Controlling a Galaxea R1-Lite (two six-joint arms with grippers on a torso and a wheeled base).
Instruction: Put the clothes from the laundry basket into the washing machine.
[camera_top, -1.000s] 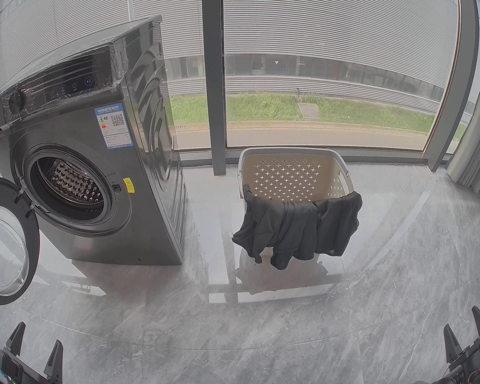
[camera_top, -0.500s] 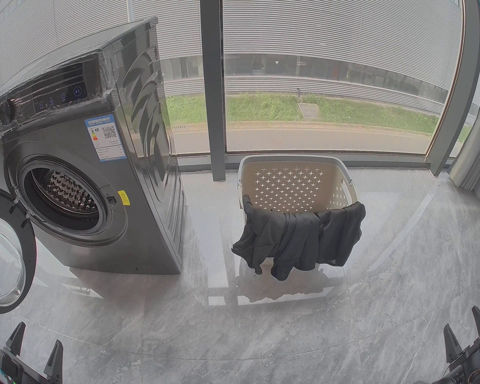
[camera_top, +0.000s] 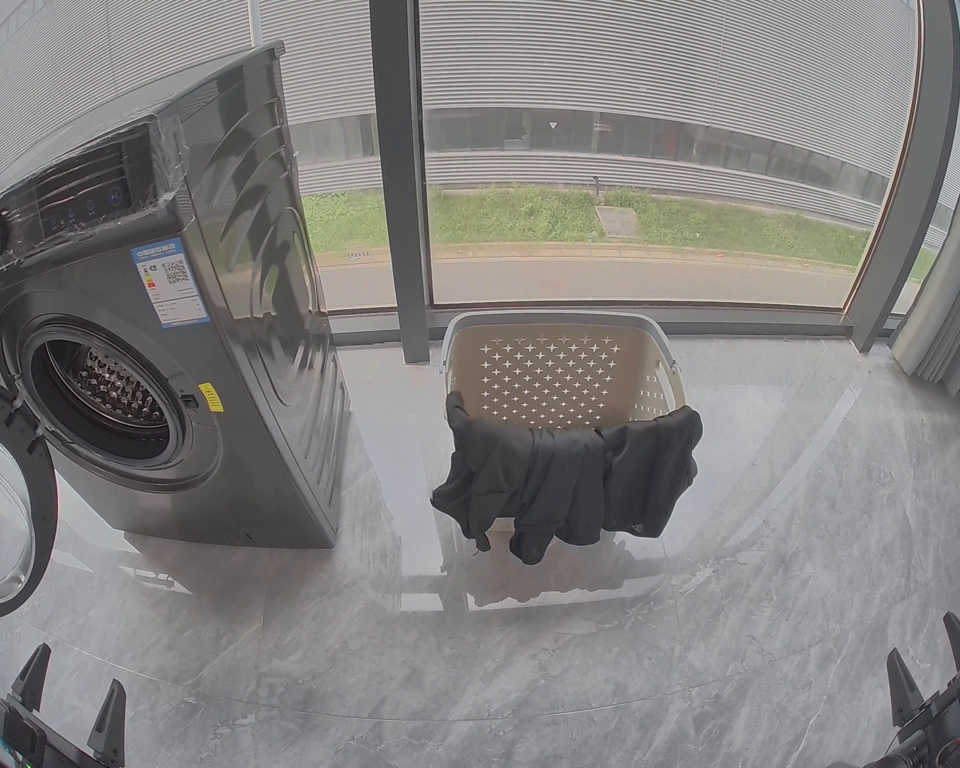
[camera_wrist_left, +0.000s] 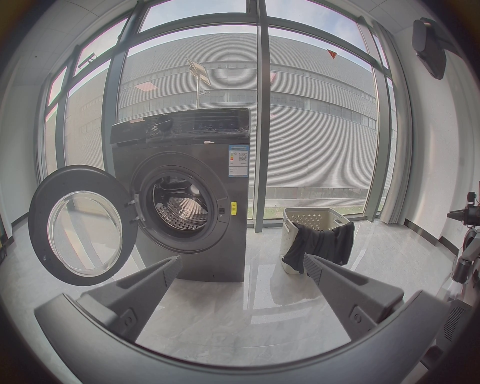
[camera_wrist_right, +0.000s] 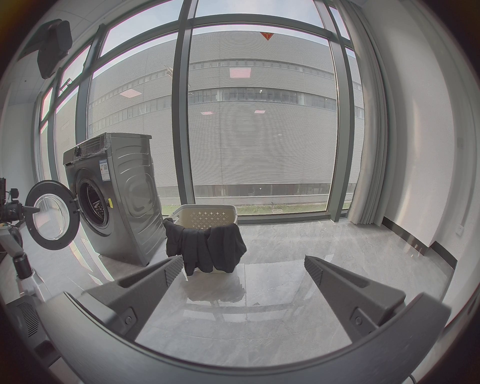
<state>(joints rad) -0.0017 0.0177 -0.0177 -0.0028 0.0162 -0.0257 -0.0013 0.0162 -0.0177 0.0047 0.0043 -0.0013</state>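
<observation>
Grey floor (camera_top: 600, 660) by the window (camera_top: 650, 150): my head view swings, so washing machine (camera_top: 250, 300) and laundry basket (camera_top: 560, 322) slide left, but nothing itself moves. Clothes (camera_top: 565, 480) drape the basket's near rim, untouched. Left gripper (camera_top: 78, 672) and right gripper (camera_top: 922, 640) are spread, empty. I'm just lining up.

The head view is swung aside: the washing machine (camera_top: 170, 330) and the laundry basket (camera_top: 560, 375) are carried leftward in frame together, and the open door (camera_top: 35, 480) is cropped further by the edge.
</observation>
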